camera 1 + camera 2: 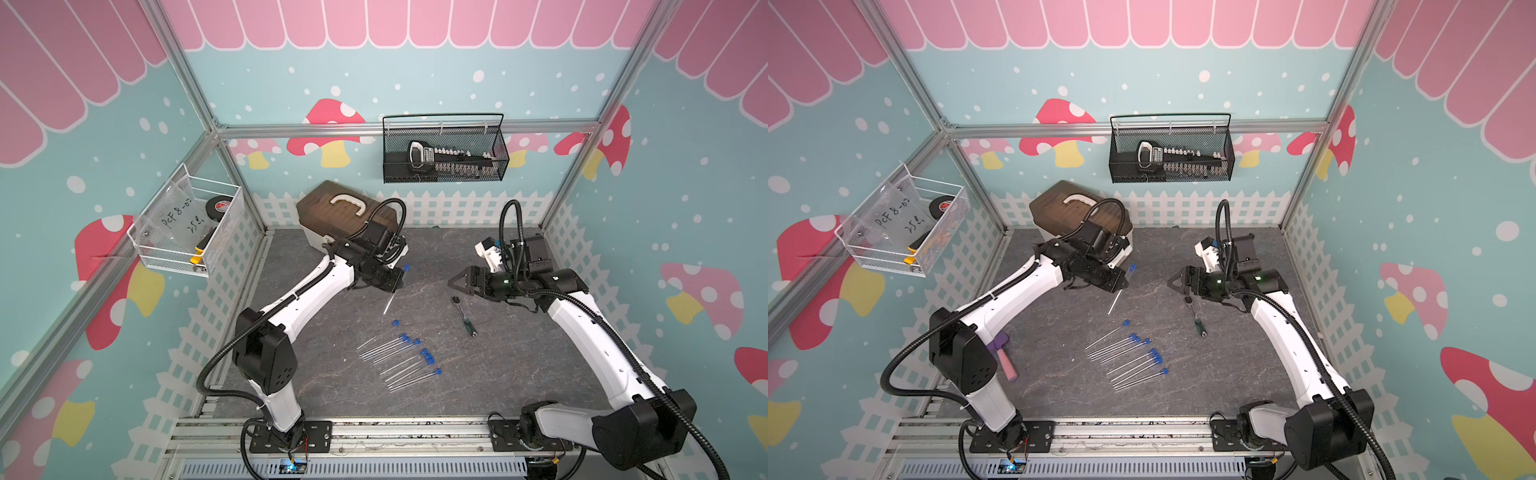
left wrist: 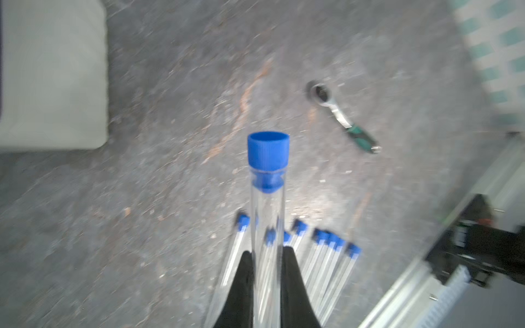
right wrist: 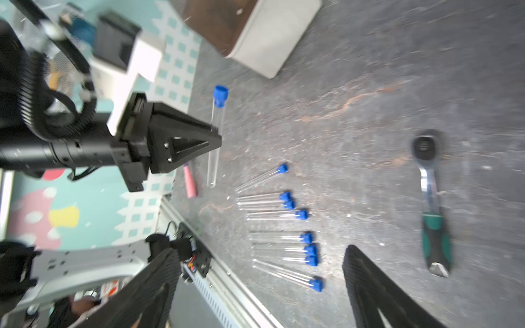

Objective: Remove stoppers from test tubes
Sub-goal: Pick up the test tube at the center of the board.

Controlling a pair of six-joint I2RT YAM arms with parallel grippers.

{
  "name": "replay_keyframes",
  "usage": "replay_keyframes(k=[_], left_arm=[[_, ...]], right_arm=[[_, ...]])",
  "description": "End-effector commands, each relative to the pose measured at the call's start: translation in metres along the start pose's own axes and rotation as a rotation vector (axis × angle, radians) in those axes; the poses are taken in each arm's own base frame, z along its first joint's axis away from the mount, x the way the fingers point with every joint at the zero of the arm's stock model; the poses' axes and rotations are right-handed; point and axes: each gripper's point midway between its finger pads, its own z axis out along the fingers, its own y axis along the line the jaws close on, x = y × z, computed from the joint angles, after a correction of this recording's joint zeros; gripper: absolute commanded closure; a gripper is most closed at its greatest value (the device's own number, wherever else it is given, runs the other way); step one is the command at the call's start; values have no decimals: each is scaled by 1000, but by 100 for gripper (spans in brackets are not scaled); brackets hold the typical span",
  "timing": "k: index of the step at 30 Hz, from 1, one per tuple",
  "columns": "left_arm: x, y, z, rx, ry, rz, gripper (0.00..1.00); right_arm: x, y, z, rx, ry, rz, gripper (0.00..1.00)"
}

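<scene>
Left gripper [image 2: 267, 252] clamped on a test tube [image 2: 267, 215]
Its blue stopper [image 2: 268, 152] stands clear beyond the jaws; right gripper [image 1: 454, 283] gapes wide near the wrench [image 1: 464, 316].

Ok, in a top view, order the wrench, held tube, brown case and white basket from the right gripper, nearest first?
1. Wrench, on the table by the right gripper.
2. Held tube, in the left gripper.
3. Brown case, rear left.
4. White basket, left wall.

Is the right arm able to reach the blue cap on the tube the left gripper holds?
Probably yes: the right gripper is open, facing it, and the cap sticks out clear of the left gripper.
</scene>
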Motion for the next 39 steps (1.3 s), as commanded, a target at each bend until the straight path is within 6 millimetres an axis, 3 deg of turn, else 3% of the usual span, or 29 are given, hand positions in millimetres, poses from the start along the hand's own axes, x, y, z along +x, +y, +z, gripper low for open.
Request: replay_keyframes(k=[1,4,7,16,24,30,39], left_arm=[[-3,-70,-25,350,25,-61,99],[-6,-96,-38,421,19,-43,97],[-2,-106,-43,406,29,-8,95],[10,-116,-42,374,60,39,96],[10,-118,-43,353,51,53,97],[7,-117,-45,330,35,64,97],[1,-120,-49,329,10,78,99]], right_arm=[[4,39,-7,-152,8,-56,9],[-6,51,-13,-187,-44,-64,9],[-15,60,-15,-218,-51,-45,12],[-9,52,-5,-159,30,-5,20],[-10,59,11,-176,21,5,30],[-12,61,21,-187,9,24,52],[-17,49,33,-172,-30,100,55]])
